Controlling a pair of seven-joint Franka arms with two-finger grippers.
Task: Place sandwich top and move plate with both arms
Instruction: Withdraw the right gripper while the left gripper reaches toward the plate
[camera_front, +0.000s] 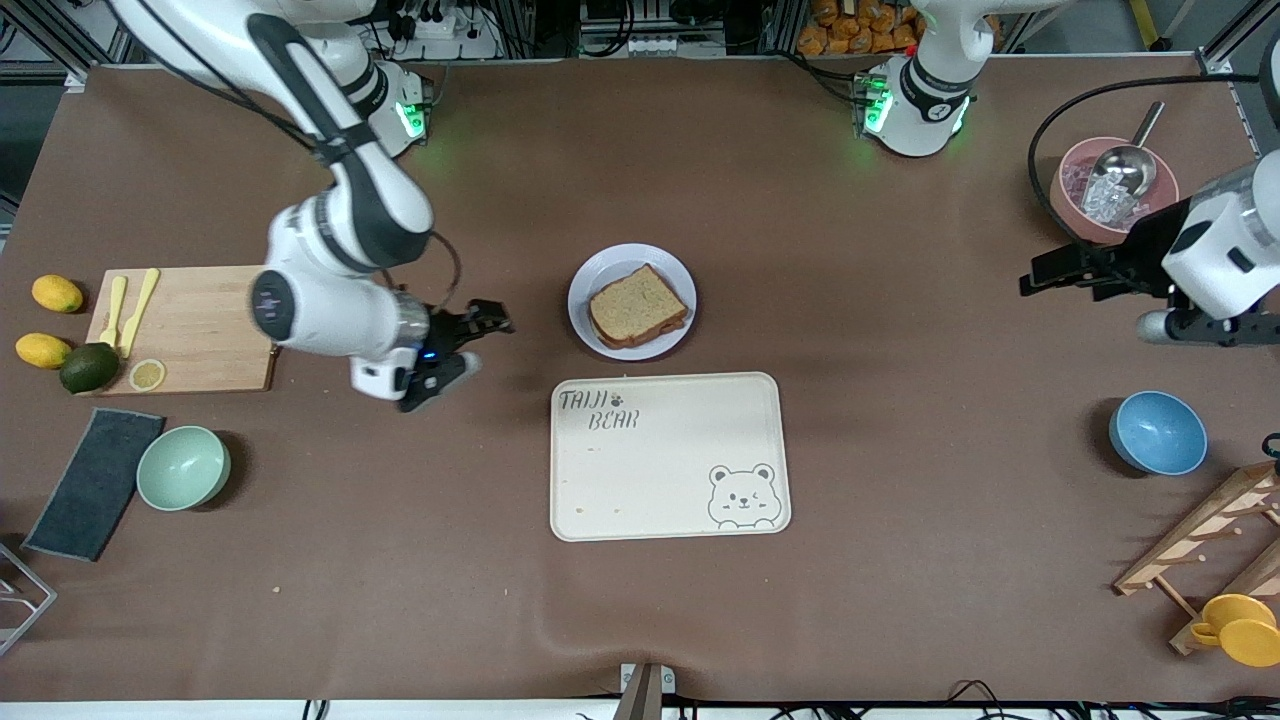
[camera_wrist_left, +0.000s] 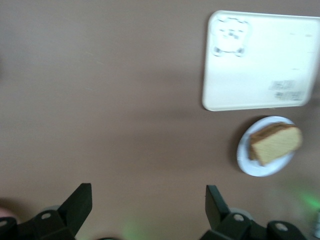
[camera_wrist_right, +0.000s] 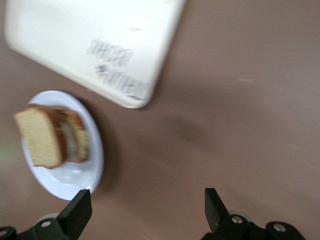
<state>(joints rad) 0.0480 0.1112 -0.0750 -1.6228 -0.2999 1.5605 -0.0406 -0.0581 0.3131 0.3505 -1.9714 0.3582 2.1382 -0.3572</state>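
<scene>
The sandwich top (camera_front: 637, 303), a brown slice of bread, lies on a stacked sandwich on the pale round plate (camera_front: 600, 275) in the middle of the table. My right gripper (camera_front: 478, 345) hangs open and empty over the bare cloth beside the plate, toward the right arm's end. The right wrist view shows its fingertips (camera_wrist_right: 80, 207) wide apart, with the plate (camera_wrist_right: 65, 182) and bread (camera_wrist_right: 42, 137) close by. My left gripper (camera_front: 1030, 278) moves, open, over the left arm's end. In the left wrist view its gripper (camera_wrist_left: 147, 200) is empty, the plate (camera_wrist_left: 250, 167) and bread (camera_wrist_left: 277, 144) far off.
A cream bear tray (camera_front: 668, 455) lies just nearer the camera than the plate. A cutting board (camera_front: 190, 325), avocado (camera_front: 88, 367), lemons (camera_front: 56, 293) and mint bowl (camera_front: 183, 467) sit at the right arm's end. A blue bowl (camera_front: 1157, 432), pink bowl (camera_front: 1075, 195) and wooden rack (camera_front: 1200, 545) sit at the left arm's end.
</scene>
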